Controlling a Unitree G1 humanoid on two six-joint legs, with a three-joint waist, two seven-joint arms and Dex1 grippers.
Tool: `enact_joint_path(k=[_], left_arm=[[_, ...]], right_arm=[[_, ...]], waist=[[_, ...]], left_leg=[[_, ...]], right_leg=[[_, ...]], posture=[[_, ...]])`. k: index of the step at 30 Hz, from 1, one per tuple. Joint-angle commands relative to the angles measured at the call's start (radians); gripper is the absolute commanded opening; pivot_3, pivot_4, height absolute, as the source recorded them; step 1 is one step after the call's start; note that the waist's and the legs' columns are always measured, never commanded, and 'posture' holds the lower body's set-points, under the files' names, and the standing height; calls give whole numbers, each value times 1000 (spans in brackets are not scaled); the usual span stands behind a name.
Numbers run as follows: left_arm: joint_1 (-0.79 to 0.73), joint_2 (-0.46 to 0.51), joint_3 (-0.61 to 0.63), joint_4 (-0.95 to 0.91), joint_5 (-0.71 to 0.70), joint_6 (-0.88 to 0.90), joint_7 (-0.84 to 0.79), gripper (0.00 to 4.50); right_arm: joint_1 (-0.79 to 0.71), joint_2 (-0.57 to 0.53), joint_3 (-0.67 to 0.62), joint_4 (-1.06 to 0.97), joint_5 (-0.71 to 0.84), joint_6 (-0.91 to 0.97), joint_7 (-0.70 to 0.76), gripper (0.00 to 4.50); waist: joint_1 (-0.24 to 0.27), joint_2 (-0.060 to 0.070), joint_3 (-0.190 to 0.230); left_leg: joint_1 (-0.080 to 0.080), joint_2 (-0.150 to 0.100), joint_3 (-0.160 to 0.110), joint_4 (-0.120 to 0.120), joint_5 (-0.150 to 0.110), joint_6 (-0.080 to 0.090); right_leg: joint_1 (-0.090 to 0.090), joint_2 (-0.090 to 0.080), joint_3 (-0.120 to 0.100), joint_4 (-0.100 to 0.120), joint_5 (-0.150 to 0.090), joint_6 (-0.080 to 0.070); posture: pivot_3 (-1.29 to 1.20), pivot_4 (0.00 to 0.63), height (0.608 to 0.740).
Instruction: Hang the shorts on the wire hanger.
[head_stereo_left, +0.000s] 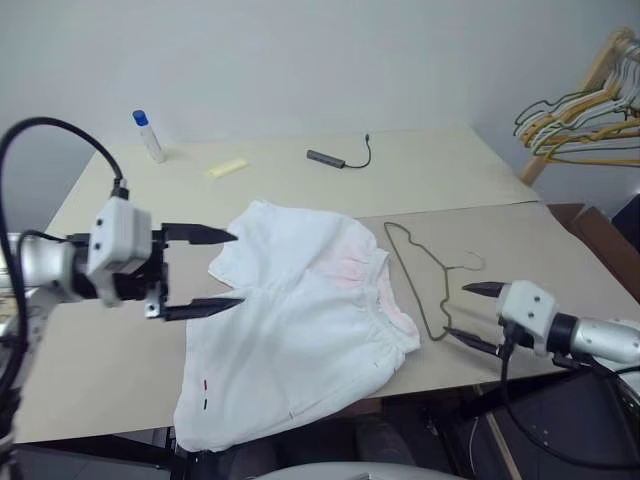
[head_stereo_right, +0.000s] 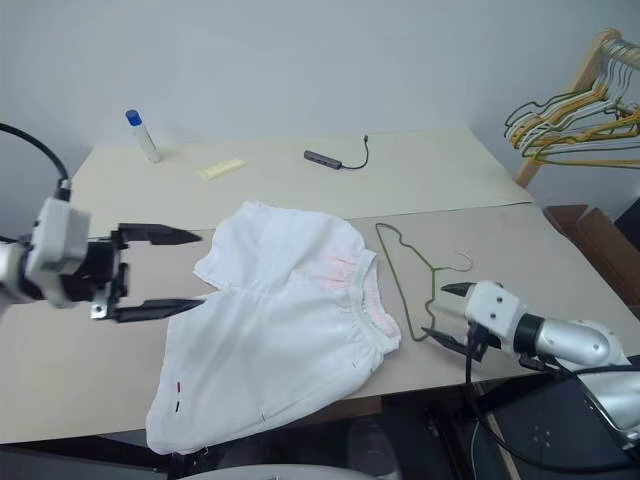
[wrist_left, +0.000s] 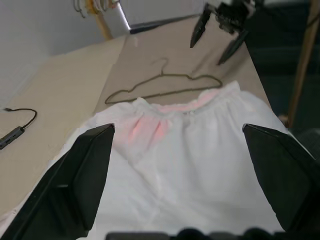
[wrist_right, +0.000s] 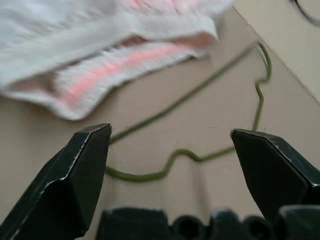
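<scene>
Shorts (head_stereo_left: 300, 330) overhang table (head_stereo_left: 120, 360) near edge, both grippers (head_stereo_left: 200, 272) (head_stereo_left: 470, 315) apart, empty; careless tug could slide them off, away from wire hanger (head_stereo_left: 425, 280).

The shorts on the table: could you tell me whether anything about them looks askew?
Yes. The shorts lie crooked and rumpled, one leg hem hanging over the table's near edge. The wire hanger lies flat beside the waistband, empty.

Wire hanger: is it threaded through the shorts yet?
No, the wire hanger lies flat on the table beside the waistband of the shorts, with no part of it inside the cloth.
</scene>
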Motion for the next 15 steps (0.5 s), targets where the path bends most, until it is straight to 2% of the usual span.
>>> enact_joint_path(k=[1,5,7,10,15], left_arm=[[-41,-46,-34,-43,-15,39,65,4463],[-44,-70,-52,-36,7,34,55,4463],[-48,-75,-56,-29,13,33,55,4463],[-57,-85,-54,-1,23,22,53,4500],[-57,-98,-54,7,40,18,64,4500]], right_arm=[[-95,42,7,-20,-1,293,-52,4500],[-203,104,68,0,-67,517,-72,4500],[-242,127,108,24,-122,570,-70,4500],[-277,148,132,23,-154,636,-45,3918],[-296,166,143,33,-194,746,-46,2277]], waist=[[0,0,0],[1,0,0],[1,0,0],[1,0,-1],[2,-2,-2]], left_leg=[[-3,0,0,0,0,0],[-8,-1,-1,2,0,0],[-8,-1,0,2,0,0],[-8,-1,1,3,0,0],[-8,-1,1,3,0,0]], right_leg=[[-2,0,0,0,0,0],[-9,0,0,1,0,0],[-9,0,0,2,0,0],[-8,1,0,1,0,0],[-7,1,-1,1,0,0]], posture=[[-189,0,740],[-198,0,740],[-195,0,740],[-191,0,740],[-187,0,740]])
